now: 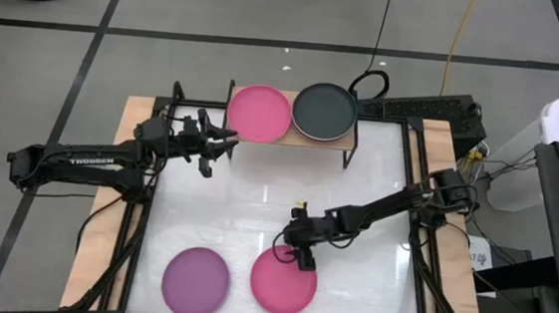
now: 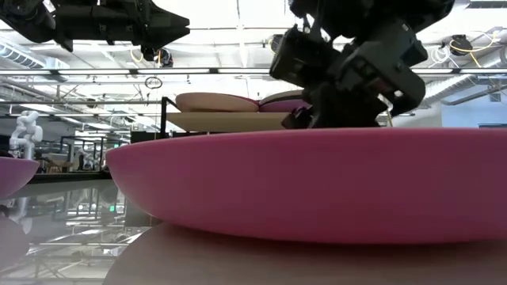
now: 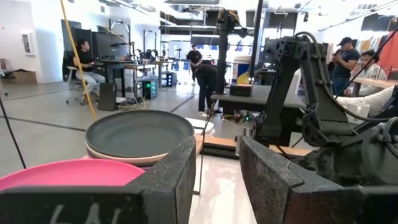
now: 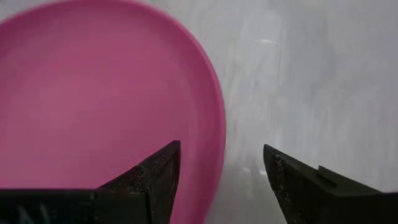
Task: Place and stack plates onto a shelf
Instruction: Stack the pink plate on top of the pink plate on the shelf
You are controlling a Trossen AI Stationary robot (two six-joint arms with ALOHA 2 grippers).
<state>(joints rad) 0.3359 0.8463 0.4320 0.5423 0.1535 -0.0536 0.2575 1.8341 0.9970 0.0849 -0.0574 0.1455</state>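
Note:
The shelf stands at the table's far edge and carries two stacks: a magenta pink plate tops the left one and a dark grey plate tops the right one, over a beige plate. Another magenta plate and a purple plate lie flat near the table's near edge. My right gripper is open, pointing down at the near magenta plate's far rim, one finger over the plate and one over the table. My left gripper is open and level, just left of the shelf.
The white table top lies bare between the shelf and the two near plates. Black rails run along the table's left and right sides. People and desks show in the room beyond.

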